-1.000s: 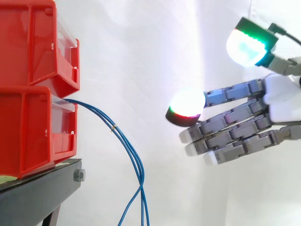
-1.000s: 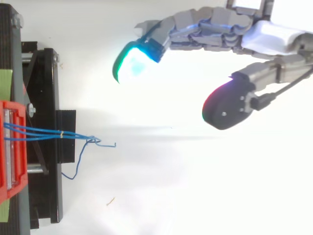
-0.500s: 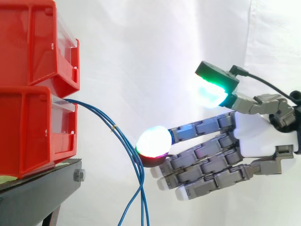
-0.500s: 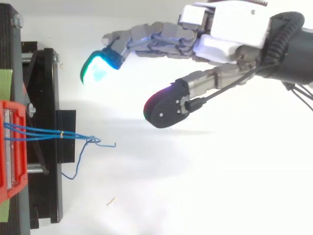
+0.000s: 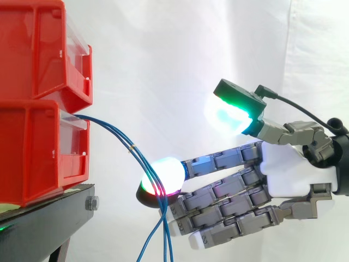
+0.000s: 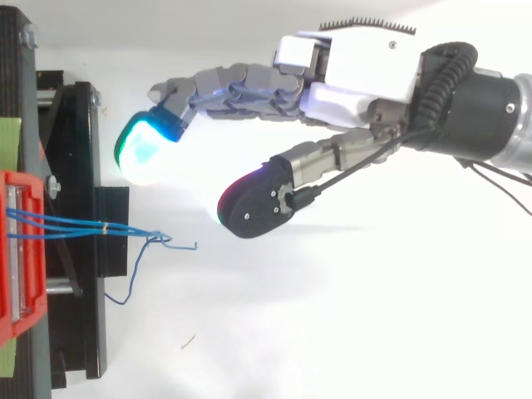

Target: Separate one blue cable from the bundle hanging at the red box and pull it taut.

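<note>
Blue cables hang slack from lower red box. Hand released, fingers straight, beside bundle, not touching. Plan: shift across, slip one tip btw strands, pinch w/ thumb.

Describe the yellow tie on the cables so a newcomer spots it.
Start at the lower red bin on the black stand. Blue cables leave its front and droop; the yellow tie is a tiny band round them, the bundle's only non-blue spot.
</note>
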You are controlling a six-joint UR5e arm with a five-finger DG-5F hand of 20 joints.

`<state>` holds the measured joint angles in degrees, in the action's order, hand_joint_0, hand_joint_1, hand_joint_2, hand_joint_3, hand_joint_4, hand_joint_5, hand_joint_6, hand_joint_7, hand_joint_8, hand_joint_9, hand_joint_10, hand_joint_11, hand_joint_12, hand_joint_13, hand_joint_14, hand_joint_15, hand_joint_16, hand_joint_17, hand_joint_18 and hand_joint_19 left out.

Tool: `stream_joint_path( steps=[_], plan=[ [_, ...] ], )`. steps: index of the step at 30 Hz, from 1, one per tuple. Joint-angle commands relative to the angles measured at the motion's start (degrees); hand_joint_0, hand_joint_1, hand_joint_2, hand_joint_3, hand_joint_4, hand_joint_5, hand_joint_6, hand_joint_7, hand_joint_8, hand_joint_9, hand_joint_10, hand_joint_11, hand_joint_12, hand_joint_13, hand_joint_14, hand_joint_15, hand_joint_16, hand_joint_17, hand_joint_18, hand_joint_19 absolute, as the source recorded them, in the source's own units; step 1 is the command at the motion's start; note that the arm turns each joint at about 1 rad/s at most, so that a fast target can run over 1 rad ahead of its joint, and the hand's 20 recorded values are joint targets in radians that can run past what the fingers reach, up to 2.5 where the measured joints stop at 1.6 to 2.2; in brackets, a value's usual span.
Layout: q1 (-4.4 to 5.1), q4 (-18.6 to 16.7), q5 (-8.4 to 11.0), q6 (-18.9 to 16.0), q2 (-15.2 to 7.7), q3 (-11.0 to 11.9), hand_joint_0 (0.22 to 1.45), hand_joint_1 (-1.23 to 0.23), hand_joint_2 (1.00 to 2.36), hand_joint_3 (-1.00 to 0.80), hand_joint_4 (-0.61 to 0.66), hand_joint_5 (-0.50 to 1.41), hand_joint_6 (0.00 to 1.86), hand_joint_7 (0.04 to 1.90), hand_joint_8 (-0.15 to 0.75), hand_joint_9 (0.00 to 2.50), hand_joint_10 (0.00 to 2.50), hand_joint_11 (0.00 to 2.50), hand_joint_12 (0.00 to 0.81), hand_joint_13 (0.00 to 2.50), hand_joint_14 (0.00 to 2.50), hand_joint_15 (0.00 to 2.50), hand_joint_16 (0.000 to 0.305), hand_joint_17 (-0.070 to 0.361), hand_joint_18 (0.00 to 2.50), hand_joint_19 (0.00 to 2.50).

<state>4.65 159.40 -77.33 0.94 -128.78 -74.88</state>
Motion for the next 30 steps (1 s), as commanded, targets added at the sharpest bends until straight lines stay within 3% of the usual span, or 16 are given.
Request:
stream_joint_path(
  steps=[1, 4, 5, 8, 21, 30],
  plan=[
    [0.27, -0.6, -0.19, -0.2, -0.8, 0.5, 0.53, -0.61, 1.0, -0.5, 0.2, -0.25, 0.5, 0.75, 0.263, 0.12, 0.0, 0.02, 0.349, 0.0, 0.0, 0.04, 0.06, 0.136, 0.0, 0.13],
    [0.01, -0.5, -0.8, -0.8, -2.9, 2.2, 0.53, -0.61, 1.0, -0.5, 0.2, -0.25, 0.5, 0.75, 0.263, 0.12, 0.0, 0.03, 0.349, 0.0, 0.0, 0.04, 0.06, 0.136, 0.0, 0.12],
    [-0.08, -0.8, -1.86, -1.7, -4.3, 3.2, 0.53, -0.61, 1.0, -0.5, 0.2, -0.25, 0.5, 0.75, 0.263, 0.12, 0.0, 0.03, 0.35, 0.0, 0.0, 0.04, 0.06, 0.136, 0.0, 0.13],
    [-0.08, -0.8, -2.65, -3.0, -5.3, 4.0, 0.53, -0.61, 1.0, -0.5, 0.2, -0.25, 0.5, 0.75, 0.263, 0.12, 0.0, 0.03, 0.35, 0.0, 0.0, 0.04, 0.06, 0.136, 0.0, 0.13],
    [0.1, -1.3, -3.7, -5.1, -5.3, 4.5, 0.53, -0.67, 1.0, -0.5, 0.23, -0.24, 0.5, 0.73, 0.289, 0.23, 0.0, 0.0, 0.365, 0.07, 0.0, 0.0, 0.061, 0.137, 0.12, 0.06],
    [0.1, -1.6, -5.99, -5.2, -5.3, 4.7, 0.55, -0.7, 1.0, -0.5, 0.24, -0.23, 0.5, 0.74, 0.296, 0.28, 0.0, 0.01, 0.365, 0.13, 0.0, 0.01, 0.058, 0.132, 0.18, 0.08]
  ],
)
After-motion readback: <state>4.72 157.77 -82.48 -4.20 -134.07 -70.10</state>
